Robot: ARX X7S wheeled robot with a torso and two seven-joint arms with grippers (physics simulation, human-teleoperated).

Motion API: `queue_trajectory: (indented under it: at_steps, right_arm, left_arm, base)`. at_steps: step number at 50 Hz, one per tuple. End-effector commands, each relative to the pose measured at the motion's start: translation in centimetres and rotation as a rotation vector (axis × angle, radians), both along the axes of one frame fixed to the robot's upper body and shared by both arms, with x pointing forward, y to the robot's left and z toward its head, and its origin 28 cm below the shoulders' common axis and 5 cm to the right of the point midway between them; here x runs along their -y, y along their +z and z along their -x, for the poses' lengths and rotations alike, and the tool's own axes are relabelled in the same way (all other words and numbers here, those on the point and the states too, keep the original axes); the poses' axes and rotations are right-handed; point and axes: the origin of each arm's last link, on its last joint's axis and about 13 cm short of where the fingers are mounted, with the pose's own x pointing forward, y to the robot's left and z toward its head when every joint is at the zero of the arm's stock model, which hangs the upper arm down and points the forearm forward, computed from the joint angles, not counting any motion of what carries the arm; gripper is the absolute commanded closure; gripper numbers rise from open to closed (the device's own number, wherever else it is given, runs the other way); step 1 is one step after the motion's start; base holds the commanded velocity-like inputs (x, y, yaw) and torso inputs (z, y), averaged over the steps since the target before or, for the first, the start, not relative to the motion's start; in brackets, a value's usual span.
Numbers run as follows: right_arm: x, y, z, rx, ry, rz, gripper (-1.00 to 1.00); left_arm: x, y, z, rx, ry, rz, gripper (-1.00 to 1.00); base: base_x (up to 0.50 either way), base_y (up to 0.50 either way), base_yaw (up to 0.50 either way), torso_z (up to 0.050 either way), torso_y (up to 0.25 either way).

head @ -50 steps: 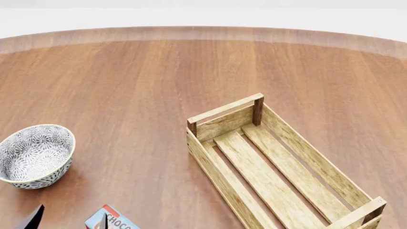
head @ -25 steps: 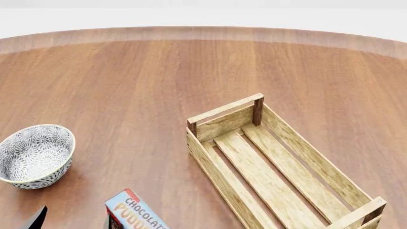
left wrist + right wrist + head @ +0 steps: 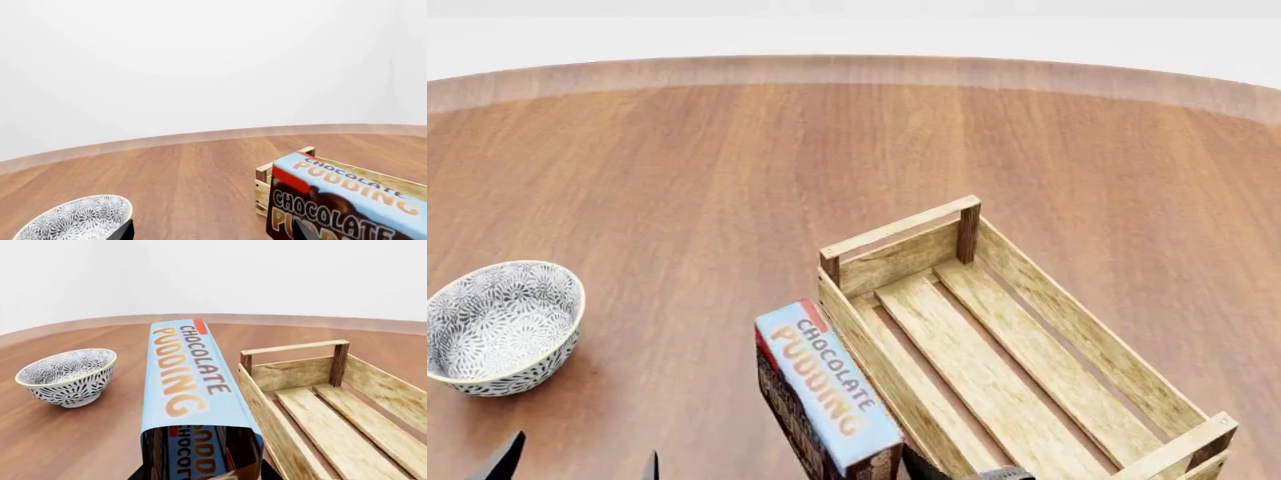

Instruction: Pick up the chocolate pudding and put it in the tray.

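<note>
Shifted pudding [image 3: 822, 395] right, just beside tray [image 3: 1054, 300], for lifting in. Clamped it, seemingly, in right gripper [image 3: 203, 473]; left gripper [image 3: 577, 464] apart, empty.

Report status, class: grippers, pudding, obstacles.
Left gripper open, empty. Right gripper shut on light-blue chocolate pudding carton, beside light-wood slatted crate, not inside. Patterned white bowl far left, clear of path.

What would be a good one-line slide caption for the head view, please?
Chocolate pudding carried beside the near-left wall of the slatted tray, not yet inside; patterned bowl on the wooden table at left.
</note>
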Motion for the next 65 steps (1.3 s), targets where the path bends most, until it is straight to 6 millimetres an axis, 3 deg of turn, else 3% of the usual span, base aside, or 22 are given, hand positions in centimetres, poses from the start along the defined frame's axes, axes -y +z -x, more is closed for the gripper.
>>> queue_trajectory:
  at_steps: [1,29,65]
  right_arm:
    - [0.9,2.3,-0.6,0.064,-0.045,0.039,1.0]
    - [2.4,5.7,-2.7,0.134,-0.169,0.039,1.0]
    - [4.6,5.2,-4.0,0.111,-0.32,0.048,1.0]
  left_arm:
    - [0.0,-0.1,0.0,-0.001,-0.001,-0.001,-1.0]
    - [0.0,0.1,0.1,0.0,-0.002,0.0,-1.0]
    - [0.0,0.0,0.0,-0.002,-0.001,0.001,-1.0]
  base:
    - [0.0,0.0,0.0,0.0,0.0]
    - [0.0,0.0,0.0,0.0,0.0]
    - [0.0,0.0,0.0,0.0,0.0]
